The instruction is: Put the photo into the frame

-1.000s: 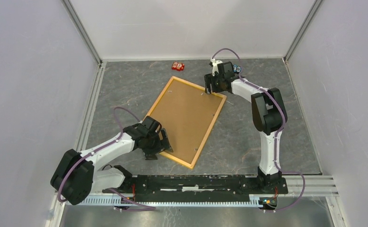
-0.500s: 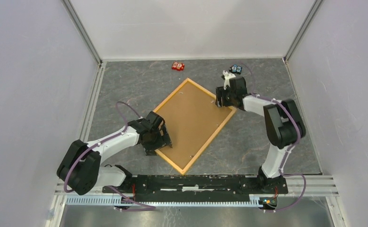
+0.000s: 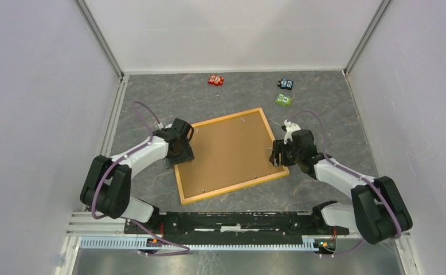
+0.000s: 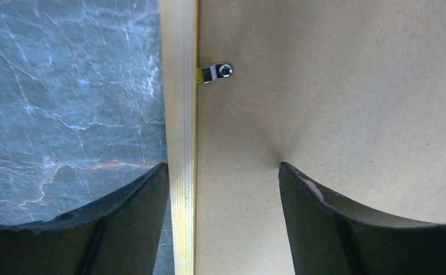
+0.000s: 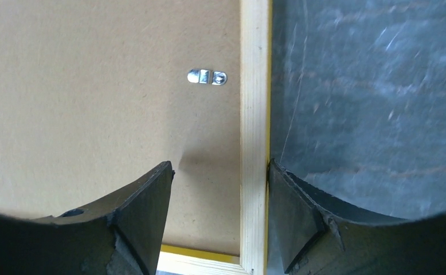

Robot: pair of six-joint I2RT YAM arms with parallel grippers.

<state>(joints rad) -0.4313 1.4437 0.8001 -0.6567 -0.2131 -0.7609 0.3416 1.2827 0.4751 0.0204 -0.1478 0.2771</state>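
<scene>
The frame point(image 3: 226, 117), thin yellow-orange wood, lies back up on the table with the brown backing board point(image 3: 229, 152) inside it. The photo is hidden or out of view. My left gripper point(image 3: 179, 156) is open at the frame's left rail. In the left wrist view it point(image 4: 222, 172) straddles the rail point(image 4: 180, 114), one finger on the table side and one on the board point(image 4: 335, 86). My right gripper point(image 3: 277, 153) is open at the right rail. In the right wrist view it point(image 5: 220, 169) straddles the rail point(image 5: 254, 114) near a corner.
Small metal turn clips point(image 4: 216, 71) point(image 5: 207, 76) sit on the board near the rails. A red toy point(image 3: 215, 79), a blue-black one point(image 3: 286, 84) and a green one point(image 3: 283, 99) lie at the far side. Enclosure walls stand on three sides.
The frame has turned clockwise in the top view, from steeply diagonal to nearly level. My right gripper swung from the far side to the near right; my left gripper moved up and left.
</scene>
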